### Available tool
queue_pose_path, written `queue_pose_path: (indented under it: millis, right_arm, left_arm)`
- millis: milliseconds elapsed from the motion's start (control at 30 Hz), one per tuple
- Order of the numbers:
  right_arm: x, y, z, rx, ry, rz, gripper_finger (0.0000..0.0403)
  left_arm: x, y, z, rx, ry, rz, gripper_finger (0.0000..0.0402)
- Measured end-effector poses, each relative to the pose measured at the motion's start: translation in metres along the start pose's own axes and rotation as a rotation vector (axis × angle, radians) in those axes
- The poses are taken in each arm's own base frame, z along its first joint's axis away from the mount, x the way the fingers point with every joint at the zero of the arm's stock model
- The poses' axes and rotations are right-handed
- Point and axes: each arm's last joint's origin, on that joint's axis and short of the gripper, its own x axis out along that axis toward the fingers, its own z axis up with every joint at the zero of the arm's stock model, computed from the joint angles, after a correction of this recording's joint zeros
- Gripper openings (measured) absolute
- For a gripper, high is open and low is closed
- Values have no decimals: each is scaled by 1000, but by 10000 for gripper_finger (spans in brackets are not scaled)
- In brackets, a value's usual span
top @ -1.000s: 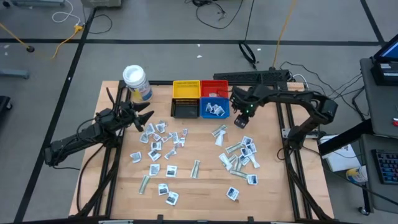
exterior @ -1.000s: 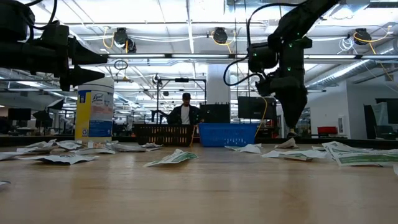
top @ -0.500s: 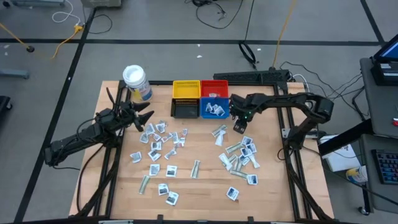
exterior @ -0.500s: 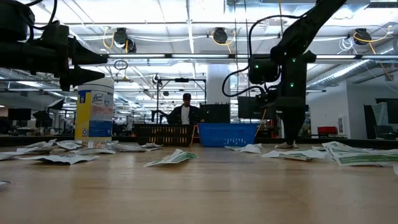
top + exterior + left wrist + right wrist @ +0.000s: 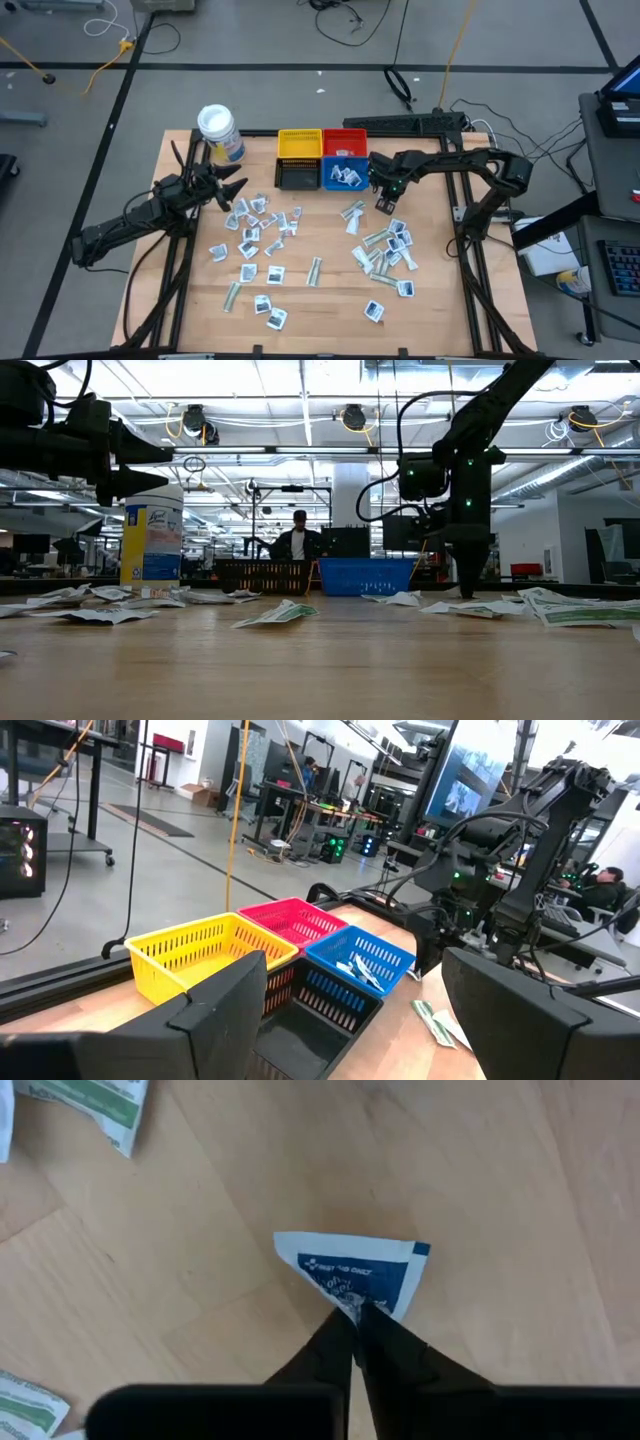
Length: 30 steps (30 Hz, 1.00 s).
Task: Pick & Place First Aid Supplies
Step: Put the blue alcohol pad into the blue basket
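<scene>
- Your right gripper (image 5: 386,205) is down at the bench (image 5: 320,300), its jaws pinched shut on the corner of a blue-and-white packet (image 5: 362,1273) that lies flat on the wood right under them.
- From the jaws, the blue bin (image 5: 346,173) sits just to the left, with a few packets already in it; the red bin (image 5: 345,142) is behind that, and the yellow bin (image 5: 299,144) and black bin (image 5: 297,176) are beside those two.
- A cluster of first aid supplies (image 5: 388,247) lies on the near side of those jaws, with more spread across the bench toward your other arm.
- Your left gripper (image 5: 230,188) hovers above the bench with its jaws wide and nothing between them, the white-lidded jar (image 5: 219,131) just beyond it.
</scene>
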Motion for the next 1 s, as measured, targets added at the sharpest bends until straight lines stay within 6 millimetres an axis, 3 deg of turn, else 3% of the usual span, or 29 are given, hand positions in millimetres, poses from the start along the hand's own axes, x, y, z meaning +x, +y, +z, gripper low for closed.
queue_pose_path:
  millis: [167,433,667,1000]
  right_arm:
    - [-7,1,0,27,33,10,4]
    - [-48,-3,15,107,104,-1,3]
    - [-76,-8,25,278,110,-11,2]
    - [-85,-15,28,504,102,-20,2]
  left_arm:
    - [0,0,0,0,0,0,306]
    - [0,0,0,0,0,0,306]
    - [0,0,0,0,0,0,306]
    - [0,0,0,0,0,0,306]
